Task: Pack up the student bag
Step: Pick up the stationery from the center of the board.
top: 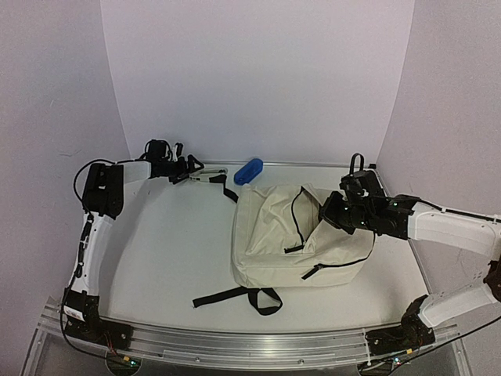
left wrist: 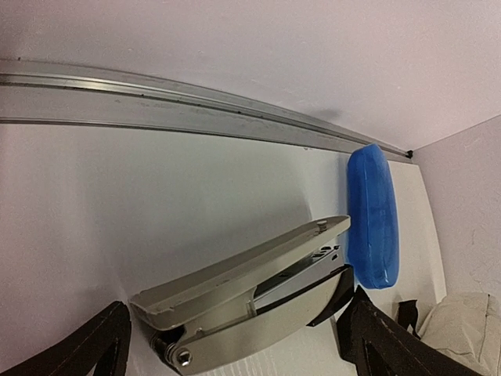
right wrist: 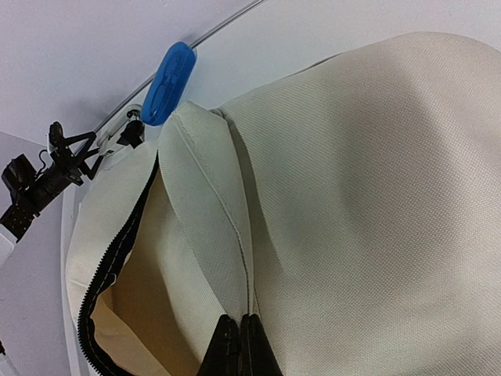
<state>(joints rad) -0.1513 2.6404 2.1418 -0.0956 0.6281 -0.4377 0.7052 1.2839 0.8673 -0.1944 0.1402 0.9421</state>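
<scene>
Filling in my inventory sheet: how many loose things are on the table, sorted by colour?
Cream: 1, the student bag
Blue: 1, the case
Silver: 1, the stapler
Total: 3

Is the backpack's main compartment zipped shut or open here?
Zipped shut. On the student bag the front pocket's zipper gapes, cream inside showing; the right gripper, shut on a fabric fold, holds the flap up.

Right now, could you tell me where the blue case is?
In the top view, the blue case lies at the far table edge by the back wall, between the left gripper and the student bag.
</scene>
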